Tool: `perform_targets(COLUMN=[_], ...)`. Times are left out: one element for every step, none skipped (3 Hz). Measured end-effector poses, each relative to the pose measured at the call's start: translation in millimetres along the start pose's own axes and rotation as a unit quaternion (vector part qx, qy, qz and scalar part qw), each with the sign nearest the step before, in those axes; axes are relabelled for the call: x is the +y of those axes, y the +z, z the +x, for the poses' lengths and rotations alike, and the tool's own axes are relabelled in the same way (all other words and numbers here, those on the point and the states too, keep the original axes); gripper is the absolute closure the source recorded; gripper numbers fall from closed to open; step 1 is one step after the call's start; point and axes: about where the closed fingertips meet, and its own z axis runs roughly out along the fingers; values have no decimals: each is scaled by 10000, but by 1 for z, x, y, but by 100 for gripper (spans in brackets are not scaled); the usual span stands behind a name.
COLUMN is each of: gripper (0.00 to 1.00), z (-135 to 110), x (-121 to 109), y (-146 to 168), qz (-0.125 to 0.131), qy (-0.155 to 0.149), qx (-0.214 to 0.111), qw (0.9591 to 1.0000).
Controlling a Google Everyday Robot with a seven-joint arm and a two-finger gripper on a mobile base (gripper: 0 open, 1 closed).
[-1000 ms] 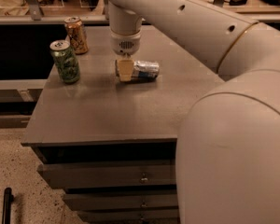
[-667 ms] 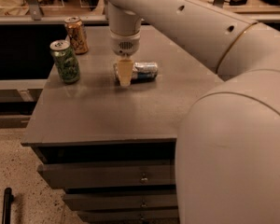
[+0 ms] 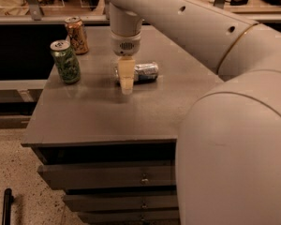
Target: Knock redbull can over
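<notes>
The redbull can (image 3: 144, 72), slim and silver with blue panels, lies on its side on the grey table (image 3: 93, 116), its length running left to right. My gripper (image 3: 126, 84) points straight down in front of the can's left end, its cream fingers close above the tabletop and covering that end. The arm comes down from the top of the view.
A green patterned can (image 3: 65, 62) stands upright near the table's left edge. An orange-brown can (image 3: 77, 35) stands upright behind it at the back left. Drawers (image 3: 112, 177) sit below the table's front edge. My white arm body fills the right side.
The gripper has opened fully, without moving from its place. The redbull can stays lying on its side in the same place.
</notes>
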Motion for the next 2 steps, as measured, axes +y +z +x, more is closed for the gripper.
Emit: perform_targets(gripper=[0,0], z=[1,3], x=[2,3], y=[-3,-11], qz=[23,88], qy=[-168,-307], qx=[-153,-210], qw=[9997,9993])
